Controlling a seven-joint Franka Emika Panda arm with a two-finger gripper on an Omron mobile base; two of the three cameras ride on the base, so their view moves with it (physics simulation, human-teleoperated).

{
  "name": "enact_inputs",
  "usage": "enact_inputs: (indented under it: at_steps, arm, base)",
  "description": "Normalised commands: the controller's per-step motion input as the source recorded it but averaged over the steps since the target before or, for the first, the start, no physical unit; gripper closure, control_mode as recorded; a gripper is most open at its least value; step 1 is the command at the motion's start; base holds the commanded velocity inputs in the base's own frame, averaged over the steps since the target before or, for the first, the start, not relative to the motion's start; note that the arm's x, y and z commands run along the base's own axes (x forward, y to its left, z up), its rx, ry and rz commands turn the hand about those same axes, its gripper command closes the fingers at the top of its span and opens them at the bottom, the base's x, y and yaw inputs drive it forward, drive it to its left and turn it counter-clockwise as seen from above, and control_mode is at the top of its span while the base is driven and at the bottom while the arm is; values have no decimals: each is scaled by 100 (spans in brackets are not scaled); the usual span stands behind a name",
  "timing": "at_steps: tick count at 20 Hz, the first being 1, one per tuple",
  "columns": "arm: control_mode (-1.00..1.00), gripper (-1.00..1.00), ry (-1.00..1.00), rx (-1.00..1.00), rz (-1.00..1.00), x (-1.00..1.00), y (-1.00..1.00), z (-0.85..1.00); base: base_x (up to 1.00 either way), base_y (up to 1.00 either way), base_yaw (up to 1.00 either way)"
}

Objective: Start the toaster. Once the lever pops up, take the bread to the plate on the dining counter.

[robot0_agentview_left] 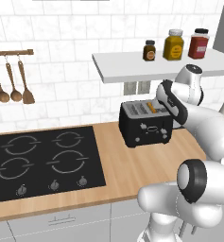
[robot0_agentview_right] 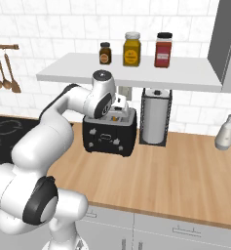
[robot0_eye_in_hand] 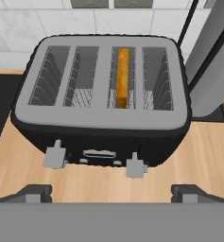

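black toaster [robot0_eye_in_hand: 101,137] with a grey top and grey levers, orange-brown bread [robot0_eye_in_hand: 122,75] crust in it, silvery wire slots, light wood counter [robot0_eye_in_hand: 23,170] under the toaster, white marbled tiles [robot0_eye_in_hand: 47,23] behind

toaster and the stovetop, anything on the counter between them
Nothing: in the left base view the stretch of wooden counter between the toaster and the stovetop is bare.
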Motion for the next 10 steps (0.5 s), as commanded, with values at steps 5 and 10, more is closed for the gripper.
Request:
enact_inputs:
  at_steps: [5, 10]
  arm:
    - [-100, -100, 0, 0, 0, 0, 0, 0]
    - [-100, -100, 0, 0, 0, 0, 0, 0]
  base:
    - [0, 0, 0]
    - [0, 0, 0]
